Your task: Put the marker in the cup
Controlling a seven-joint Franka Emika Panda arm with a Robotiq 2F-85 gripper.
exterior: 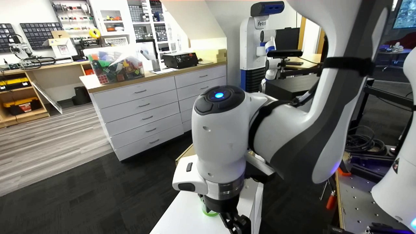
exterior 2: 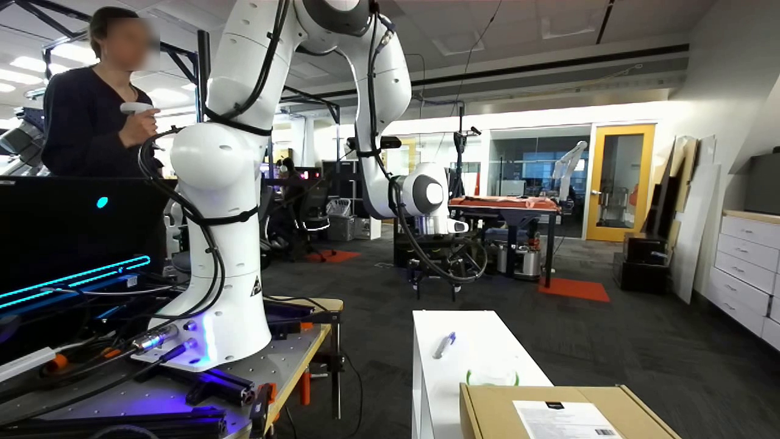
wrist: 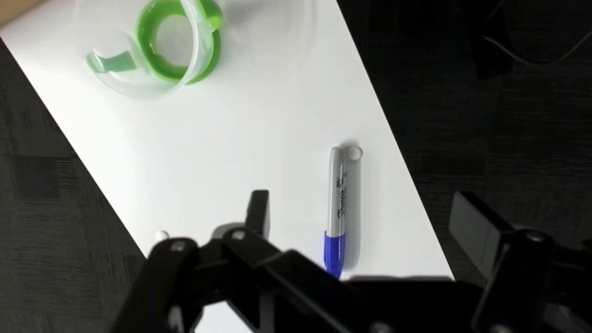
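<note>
The marker (wrist: 338, 199) is grey with dark lettering and a blue cap, the cup (wrist: 148, 46) translucent and green, the tabletop (wrist: 259, 138) white, the hand (wrist: 367, 222) black.

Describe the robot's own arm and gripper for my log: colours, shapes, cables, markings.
The arm is white and rounded, with dark grey sections, black straps and black cables along it. A blue light glows on a black button disc, and a dark triangular marking sits low down. The black gripper has linked fingers with grey, flat-faced pads.
</note>
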